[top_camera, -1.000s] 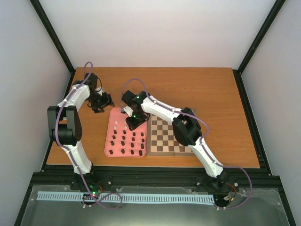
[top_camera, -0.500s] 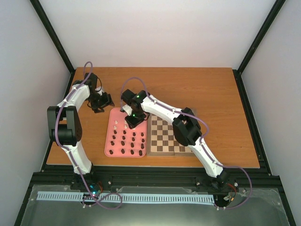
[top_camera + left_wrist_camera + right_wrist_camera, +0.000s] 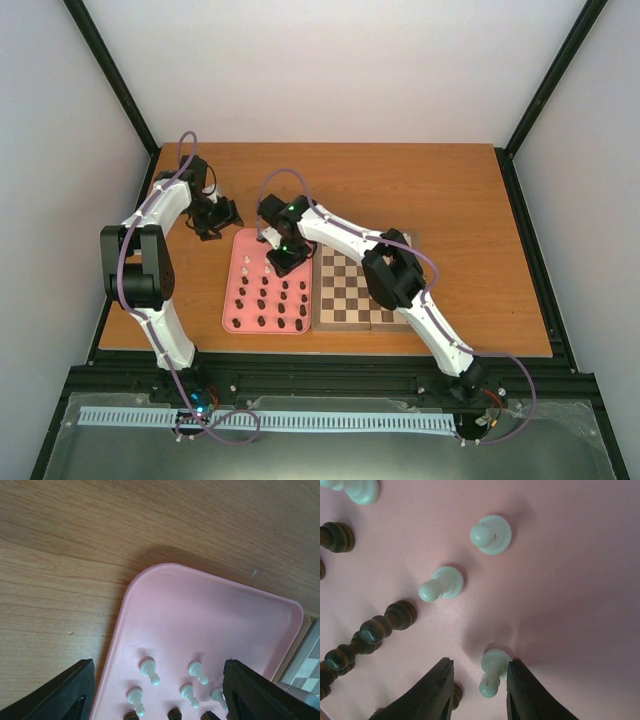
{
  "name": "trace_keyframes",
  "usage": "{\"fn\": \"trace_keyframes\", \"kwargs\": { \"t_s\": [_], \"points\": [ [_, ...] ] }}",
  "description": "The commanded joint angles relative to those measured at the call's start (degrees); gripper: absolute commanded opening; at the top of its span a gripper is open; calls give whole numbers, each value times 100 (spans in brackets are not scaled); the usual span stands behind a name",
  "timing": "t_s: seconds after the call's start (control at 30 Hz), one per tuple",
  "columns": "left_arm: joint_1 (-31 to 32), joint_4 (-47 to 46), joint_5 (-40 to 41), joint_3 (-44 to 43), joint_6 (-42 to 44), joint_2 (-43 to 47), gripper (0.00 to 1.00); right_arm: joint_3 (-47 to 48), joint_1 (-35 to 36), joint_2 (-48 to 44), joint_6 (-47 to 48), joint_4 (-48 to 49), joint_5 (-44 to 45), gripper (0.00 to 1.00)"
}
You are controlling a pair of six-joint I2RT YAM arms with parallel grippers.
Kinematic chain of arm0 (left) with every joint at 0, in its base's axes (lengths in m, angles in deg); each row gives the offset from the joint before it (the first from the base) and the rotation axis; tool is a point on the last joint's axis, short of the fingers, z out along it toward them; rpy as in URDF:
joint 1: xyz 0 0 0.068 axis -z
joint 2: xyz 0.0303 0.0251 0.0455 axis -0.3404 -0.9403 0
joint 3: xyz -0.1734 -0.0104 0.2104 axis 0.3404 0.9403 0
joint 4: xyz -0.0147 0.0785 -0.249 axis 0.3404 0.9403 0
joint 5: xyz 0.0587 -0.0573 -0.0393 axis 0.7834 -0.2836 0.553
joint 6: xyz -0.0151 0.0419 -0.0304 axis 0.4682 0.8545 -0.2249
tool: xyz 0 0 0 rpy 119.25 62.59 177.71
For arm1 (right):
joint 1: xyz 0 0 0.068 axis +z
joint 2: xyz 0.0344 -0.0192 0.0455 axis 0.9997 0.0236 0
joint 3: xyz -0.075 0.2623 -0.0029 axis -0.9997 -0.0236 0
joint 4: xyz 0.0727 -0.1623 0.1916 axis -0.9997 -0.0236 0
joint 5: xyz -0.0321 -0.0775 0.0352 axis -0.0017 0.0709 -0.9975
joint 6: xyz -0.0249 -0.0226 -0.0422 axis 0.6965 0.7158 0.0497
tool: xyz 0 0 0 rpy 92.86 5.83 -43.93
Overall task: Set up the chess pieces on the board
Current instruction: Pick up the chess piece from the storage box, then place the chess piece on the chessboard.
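The board [image 3: 345, 322] lies right of a pink tray [image 3: 233, 300] that holds dark pieces [image 3: 271, 305] and a few white pieces [image 3: 247, 268]. My right gripper [image 3: 272, 262] is low over the tray's far part. In the right wrist view its jaws [image 3: 480, 666] stand open round an upright white pawn [image 3: 493, 672]: the right finger [image 3: 525, 695] touches the pawn's base and the left finger stands apart. My left gripper [image 3: 159, 665] hangs open just off the tray's far left corner, over the bare table, holding nothing.
More white pawns [image 3: 491, 534] and dark pieces [image 3: 385, 622] stand close round the right gripper. The tray's rim [image 3: 125, 610] meets bare wooden table [image 3: 60, 555]. A corner of the board [image 3: 312, 650] shows at the right of the left wrist view.
The right arm has shifted slightly over the tray's far part. The left arm has not moved.
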Motion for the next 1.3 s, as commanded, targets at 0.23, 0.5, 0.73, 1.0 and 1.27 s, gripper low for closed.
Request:
{"fn": "trace_keyframes", "kwargs": {
  "t_s": [0.23, 0.5, 0.73, 1.0, 1.27],
  "points": [
    [15, -35, -90, -31, 55, 158, 79, 173, 5, 6, -20, -102, 232, 13],
    [17, -23, -81, -42, 55, 175, 79, 162, -68, -275, -88, -80, 628, 3],
    [20, -11, -36, -46, 70, 219, 79, -514, -571, -1478, -472, 118, 991, 3],
    [17, -1, -33, -68, 75, 191, 79, -3292, -1543, -3475, -758, 309, 1145, 3],
    [20, -17, -45, -46, 62, 130, 79, -5262, -2215, -4715, -910, 706, 922, 3]
  ]
}}
